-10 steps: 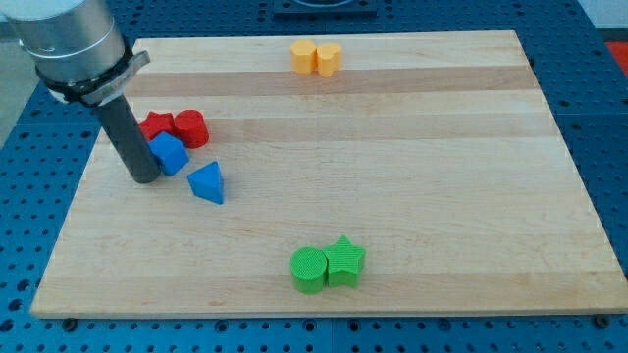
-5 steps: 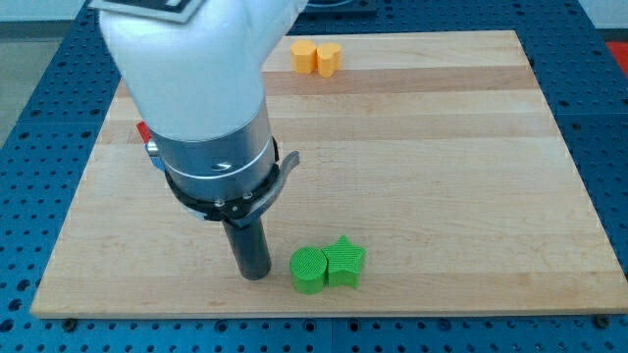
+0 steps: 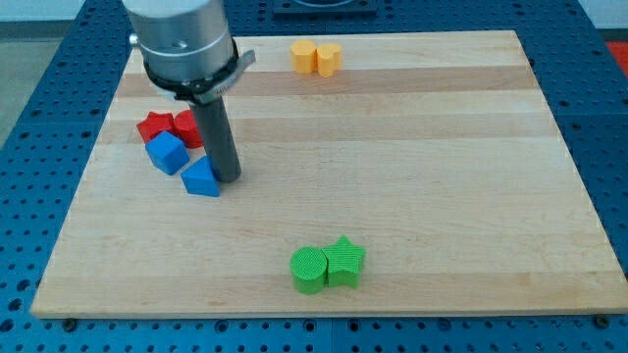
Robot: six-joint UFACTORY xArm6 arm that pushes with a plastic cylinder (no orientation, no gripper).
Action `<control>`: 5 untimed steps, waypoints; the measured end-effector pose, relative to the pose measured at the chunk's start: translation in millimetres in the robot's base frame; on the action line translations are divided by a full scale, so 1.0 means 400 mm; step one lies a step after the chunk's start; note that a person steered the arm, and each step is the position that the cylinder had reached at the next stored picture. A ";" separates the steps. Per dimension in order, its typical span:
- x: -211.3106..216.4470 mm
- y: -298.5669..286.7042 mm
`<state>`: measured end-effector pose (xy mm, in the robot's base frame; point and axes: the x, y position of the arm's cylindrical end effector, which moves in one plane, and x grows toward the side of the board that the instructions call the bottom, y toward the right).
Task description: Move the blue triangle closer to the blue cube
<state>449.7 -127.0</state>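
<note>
Wooden board (image 3: 412, 176) on blue perforated bench (image 3: 29, 196). Two yellow blocks (image 3: 316, 57) touching at the view's top; green cylinder (image 3: 308, 270) and green star (image 3: 344, 261) touching near the view's bottom. Red star (image 3: 153, 126) and a second red block (image 3: 183, 125), partly hidden by the rod, sit just above the blue cube (image 3: 168, 153). Blue triangle (image 3: 201, 178) lies just right and below the cube, nearly touching. My tip (image 3: 227, 176), a bare rod holding nothing, rests against the triangle's right side
</note>
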 end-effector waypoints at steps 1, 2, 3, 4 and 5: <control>-0.018 -0.012; 0.023 0.031; 0.143 0.154; 0.242 0.087; 0.194 -0.003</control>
<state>527.2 -128.1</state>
